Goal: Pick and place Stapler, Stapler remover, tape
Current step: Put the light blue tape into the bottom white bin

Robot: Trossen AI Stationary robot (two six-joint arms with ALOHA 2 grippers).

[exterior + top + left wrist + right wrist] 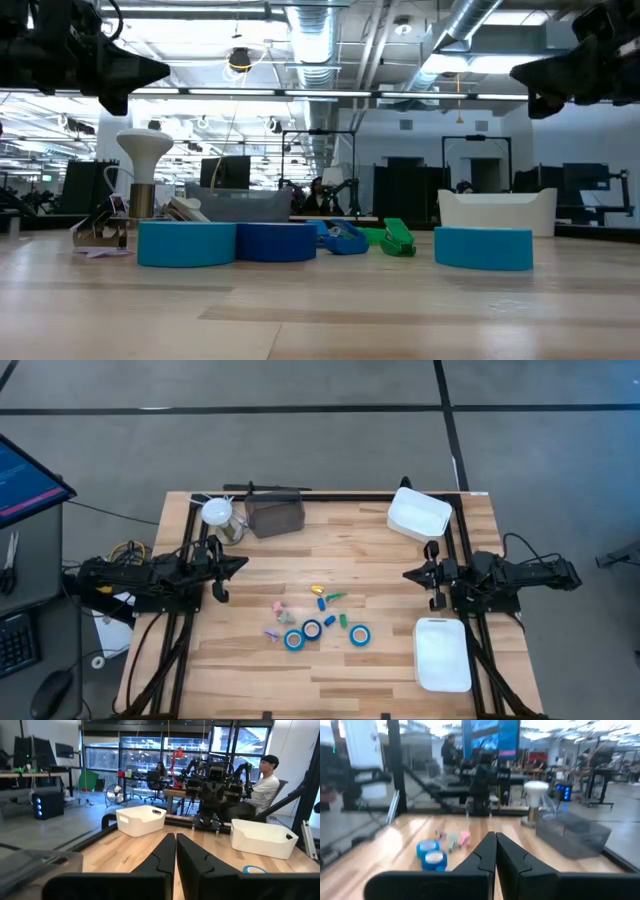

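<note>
Three blue tape rolls with white cores lie flat on the wooden table near its front middle: one [293, 640], one [312, 629] and one [359, 635]. They show in the low view [187, 243], [275, 241], [483, 247]. Small coloured oblong items [329, 600] lie just beyond them. My left gripper [240, 563] hangs shut and empty at the table's left side, above the table. My right gripper [408, 574] hangs shut and empty at the right side. I cannot pick out a stapler or a stapler remover.
A white bin [419, 515] stands at the far right and a white tray [442, 653] at the near right. A dark translucent box [274, 515] and a white lamp-like object [217, 513] stand at the far left. People sit in the room beyond the table.
</note>
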